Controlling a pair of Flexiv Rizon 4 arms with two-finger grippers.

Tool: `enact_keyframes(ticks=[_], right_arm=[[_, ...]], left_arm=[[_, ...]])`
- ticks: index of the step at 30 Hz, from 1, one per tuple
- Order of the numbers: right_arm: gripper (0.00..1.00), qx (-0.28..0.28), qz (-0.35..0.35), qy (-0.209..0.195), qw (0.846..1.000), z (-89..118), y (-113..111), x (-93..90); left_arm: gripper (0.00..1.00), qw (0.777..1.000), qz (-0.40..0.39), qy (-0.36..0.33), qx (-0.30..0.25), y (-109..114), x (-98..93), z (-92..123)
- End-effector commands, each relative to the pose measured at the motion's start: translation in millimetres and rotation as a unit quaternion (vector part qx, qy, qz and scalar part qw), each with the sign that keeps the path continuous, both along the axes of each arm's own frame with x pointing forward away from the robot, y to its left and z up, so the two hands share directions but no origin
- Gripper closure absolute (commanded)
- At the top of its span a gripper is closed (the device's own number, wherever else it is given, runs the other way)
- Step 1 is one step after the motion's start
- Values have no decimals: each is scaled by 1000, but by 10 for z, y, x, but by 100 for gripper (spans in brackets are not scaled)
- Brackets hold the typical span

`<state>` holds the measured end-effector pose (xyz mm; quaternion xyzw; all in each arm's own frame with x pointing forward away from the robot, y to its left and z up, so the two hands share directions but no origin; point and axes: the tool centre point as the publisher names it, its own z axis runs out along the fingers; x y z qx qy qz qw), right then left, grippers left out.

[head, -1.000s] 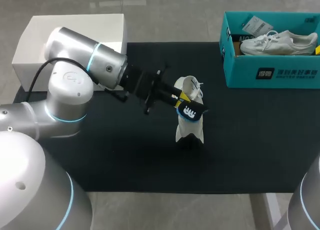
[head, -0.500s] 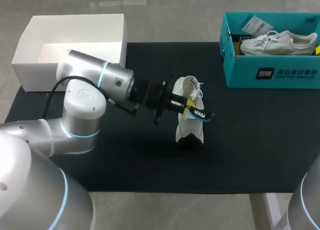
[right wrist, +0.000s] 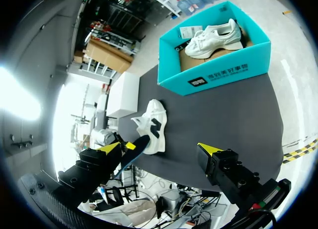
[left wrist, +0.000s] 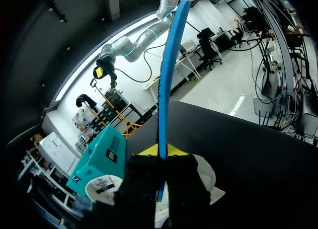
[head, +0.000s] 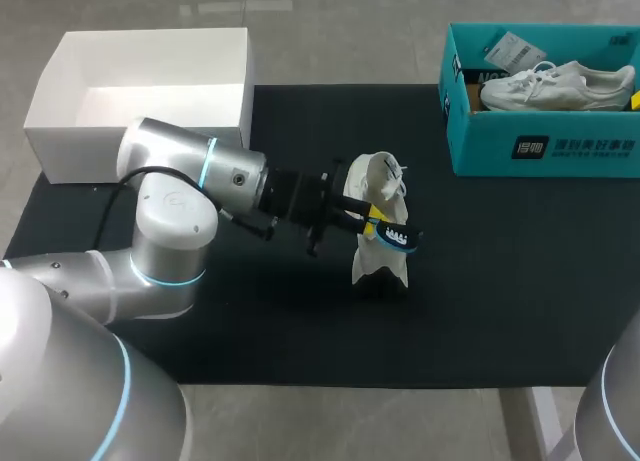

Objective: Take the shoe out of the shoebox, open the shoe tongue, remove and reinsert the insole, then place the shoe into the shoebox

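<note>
Black-covered counter carries everything; the dark surface runs nearly edge to edge in the head view.

Open white box sits at the rear L corner. Teal shoebox is at the rear R corner, well apart from it. Inside the shoebox lie a white shoe on its side and a paper tag.

2nd white shoe stands on its sole near the middle of the counter, between the 2 boxes but nearer the front.

L arm comes in from the L side and lies low across the counter. L pincer is at the shoe's upper part, pressed onto a blue insole. In the L wrist view the insole shows edge-on, running straight ahead from betw the yellow tips of the pincer.

R pincer hangs well off the counter's side w/ fingers spread wide, nothing betw them. From there the standing shoe, teal shoebox and white box all show ahead of it.
</note>
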<state>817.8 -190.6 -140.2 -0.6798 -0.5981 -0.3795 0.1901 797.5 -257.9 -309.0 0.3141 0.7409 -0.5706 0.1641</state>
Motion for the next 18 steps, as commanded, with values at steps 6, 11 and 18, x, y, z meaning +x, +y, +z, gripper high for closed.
enact_keyframes(ticks=[6,11,18], right_arm=[[0,-2,-2,0,1000,-1,7,-13],[0,-2,-2,0,1000,-1,7,-13],[0,-2,-2,0,1000,-1,7,-13]], left_arm=[[100,1000,12,1,14,5,111,-163],[100,999,38,8,26,45,186,-202],[100,997,65,13,39,67,292,-280]])
